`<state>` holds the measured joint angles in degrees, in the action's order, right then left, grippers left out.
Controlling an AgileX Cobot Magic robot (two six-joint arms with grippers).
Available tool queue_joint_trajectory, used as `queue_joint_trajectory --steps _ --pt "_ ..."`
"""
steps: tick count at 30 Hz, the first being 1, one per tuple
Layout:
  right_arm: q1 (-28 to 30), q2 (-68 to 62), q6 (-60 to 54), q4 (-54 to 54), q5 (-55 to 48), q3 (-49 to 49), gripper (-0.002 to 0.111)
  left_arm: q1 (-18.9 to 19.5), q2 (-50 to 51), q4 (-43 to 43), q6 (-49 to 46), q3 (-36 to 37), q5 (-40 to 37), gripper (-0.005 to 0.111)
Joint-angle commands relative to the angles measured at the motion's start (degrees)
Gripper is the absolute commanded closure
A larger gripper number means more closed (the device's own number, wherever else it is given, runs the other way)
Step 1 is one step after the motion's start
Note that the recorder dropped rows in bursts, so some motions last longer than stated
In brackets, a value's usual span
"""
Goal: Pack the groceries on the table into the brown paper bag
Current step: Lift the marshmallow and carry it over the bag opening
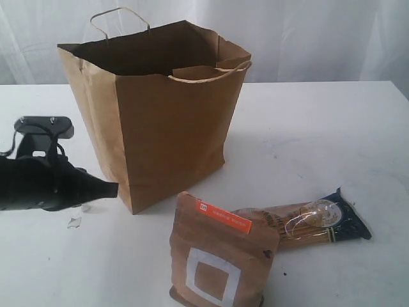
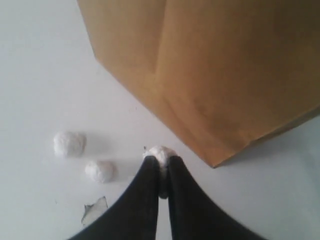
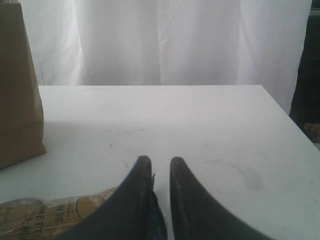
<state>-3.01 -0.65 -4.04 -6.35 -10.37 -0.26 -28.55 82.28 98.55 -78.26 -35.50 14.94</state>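
The brown paper bag [image 1: 163, 121] stands open at mid-table. In the left wrist view, a lower corner of the brown paper bag [image 2: 215, 75] is close ahead. My left gripper [image 1: 114, 188] hovers low by the bag's near-left corner. The left gripper [image 2: 162, 160] is shut on a small white crumb [image 2: 160, 152]. The brown pouch with white square [image 1: 220, 256] stands at the front. The blue-ended spaghetti pack [image 1: 307, 220] lies to its right. My right gripper [image 3: 156, 161] is open with a narrow gap, just above the spaghetti pack [image 3: 45, 215]. The jars, can and packet are out of view.
Two more white crumbs [image 2: 69, 143] [image 2: 100, 171] and a torn scrap [image 2: 94, 210] lie on the table [image 1: 319, 128] left of the bag. A white curtain [image 3: 165, 40] hangs behind the table's far edge.
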Motion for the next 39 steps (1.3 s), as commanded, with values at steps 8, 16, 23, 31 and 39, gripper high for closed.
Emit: queue_joint_trajectory --steps 8,16,23,31,39 --pt "0.2 0.3 -0.2 -0.1 0.8 0.3 0.094 -0.2 -20.1 1.4 -2.9 1.4 2.8 0.107" --pt "0.2 0.3 -0.2 -0.1 0.8 0.3 0.094 -0.2 -27.8 1.4 -11.0 -7.0 -4.1 0.107" --pt "0.2 0.3 -0.2 -0.1 0.8 0.3 0.094 -0.2 -24.7 1.4 -14.5 -17.1 -6.7 0.107" --pt "0.2 0.3 -0.2 -0.1 0.8 0.3 0.094 -0.2 -12.0 1.4 -15.6 -25.3 -16.3 0.107" --pt "0.2 0.3 -0.2 -0.1 0.8 0.3 0.094 -0.2 -5.4 1.4 -15.6 -26.2 -17.3 0.107"
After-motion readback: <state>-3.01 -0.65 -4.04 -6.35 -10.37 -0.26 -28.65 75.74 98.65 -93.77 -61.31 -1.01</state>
